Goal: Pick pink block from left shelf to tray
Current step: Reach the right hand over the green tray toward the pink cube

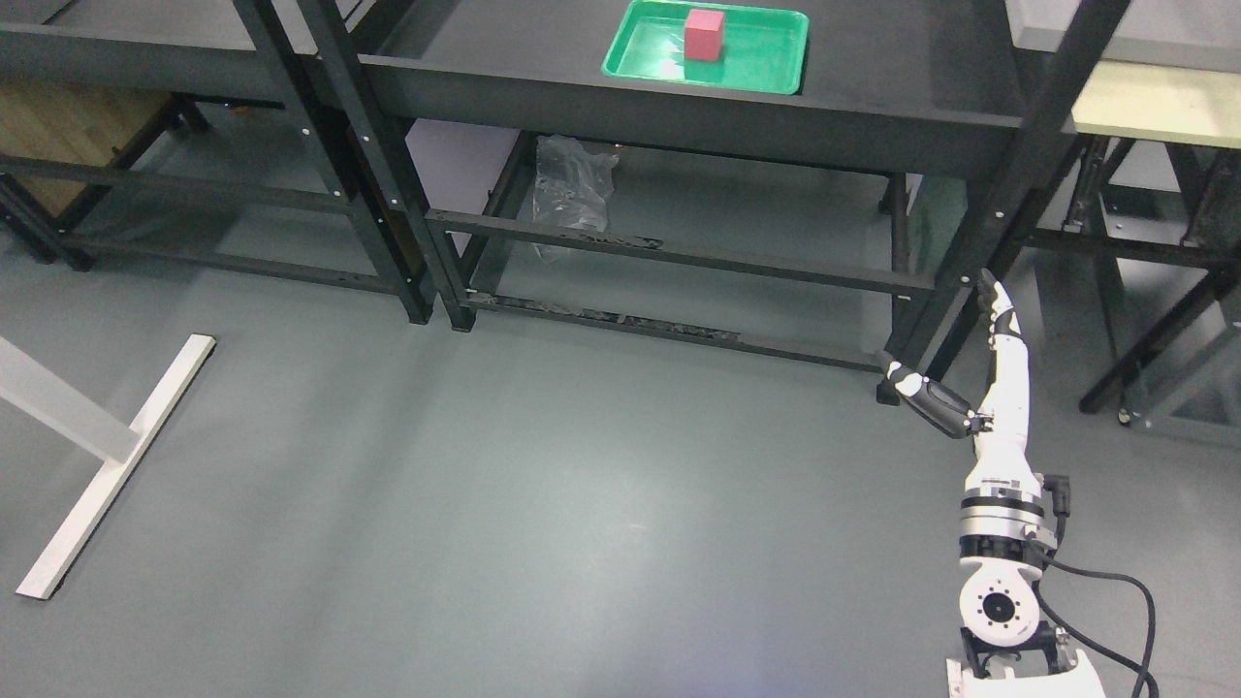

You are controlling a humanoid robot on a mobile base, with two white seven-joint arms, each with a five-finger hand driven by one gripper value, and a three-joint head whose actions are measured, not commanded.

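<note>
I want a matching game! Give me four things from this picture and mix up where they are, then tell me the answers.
Things:
1. pink block
2. green tray
3. clear plastic bag
4. right hand

Places:
A. under the shelf, behind the crossbar
B. low at the right, fingers spread, holding nothing
C. inside the tray
D. on top of the black shelf

Pairs: 1-C, 2-D, 3-A, 4-B

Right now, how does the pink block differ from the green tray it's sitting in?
The pink block is a small upright cube, while the green tray is a wide, shallow rectangle with a raised rim. The block is pink and matte-looking; the tray is green and shows a glossy glare on its floor. The block sits inside, near the tray's middle. Both rest on the dark shelf.
</note>
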